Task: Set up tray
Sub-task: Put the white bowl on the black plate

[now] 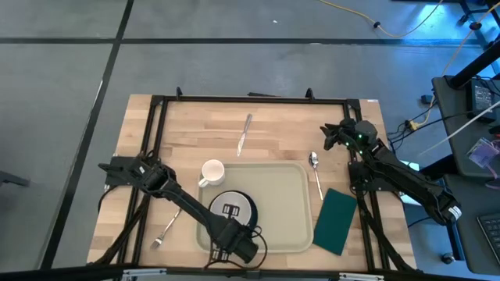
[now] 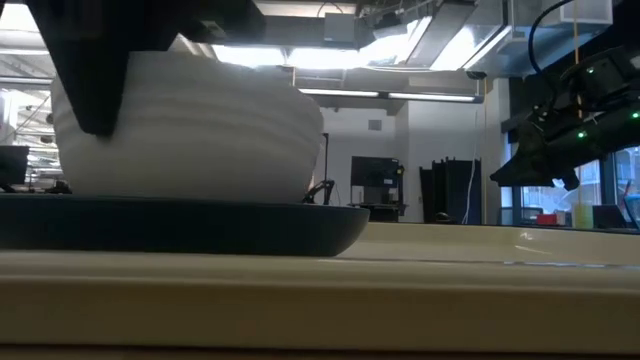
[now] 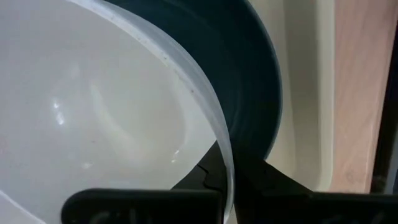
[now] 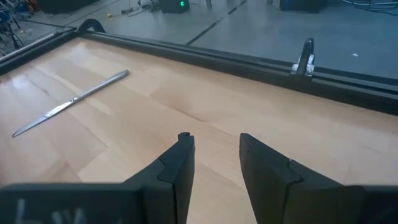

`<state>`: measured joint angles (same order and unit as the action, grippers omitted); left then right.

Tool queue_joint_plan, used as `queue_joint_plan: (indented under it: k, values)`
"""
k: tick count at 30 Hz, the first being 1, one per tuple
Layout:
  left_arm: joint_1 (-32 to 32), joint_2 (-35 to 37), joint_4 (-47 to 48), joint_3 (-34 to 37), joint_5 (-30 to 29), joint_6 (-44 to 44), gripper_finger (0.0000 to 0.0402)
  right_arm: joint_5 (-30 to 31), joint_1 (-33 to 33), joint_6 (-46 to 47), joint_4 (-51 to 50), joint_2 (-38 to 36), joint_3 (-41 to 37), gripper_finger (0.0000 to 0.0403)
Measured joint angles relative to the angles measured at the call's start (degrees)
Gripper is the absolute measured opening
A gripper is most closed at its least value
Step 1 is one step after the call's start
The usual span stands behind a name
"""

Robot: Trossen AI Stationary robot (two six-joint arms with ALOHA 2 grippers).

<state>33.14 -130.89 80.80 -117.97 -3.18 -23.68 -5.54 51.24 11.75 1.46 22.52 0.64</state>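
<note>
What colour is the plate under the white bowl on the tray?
Dark navy. The plate shows best in the left wrist view, beneath the white bowl.

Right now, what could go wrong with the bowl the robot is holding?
The left pincer grips the white bowl only by its thin rim, so the bowl could slip or tip as it settles on the dark plate.

The plate sits near the front edge of the tray, so a push might slide it against the rim.

The mug stands close beside the left arm, so a swing could knock it over.
</note>
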Motion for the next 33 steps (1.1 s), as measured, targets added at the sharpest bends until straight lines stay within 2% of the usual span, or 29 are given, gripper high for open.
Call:
queue_joint_plan:
  k: [10, 20, 33]
  values:
    - [-0.3, 0.0, 0.8, 0.0, 0.6, -0.4, 0.0005, 0.0, 0.0, -0.4, 0.0, 0.0, 0.0, 0.0129]
    - [-0.3, 0.0, 0.7, 0.0, 0.3, -0.4, 0.0061, 0.0, 0.0, -0.3, 0.0, 0.0, 0.0, 0.0129]
    - [-0.7, 0.4, 1.3, 0.0, 1.1, -0.9, 0.0094, 0.0, 0.0, -0.4, 0.0, 0.0, 0.0, 0.0129]
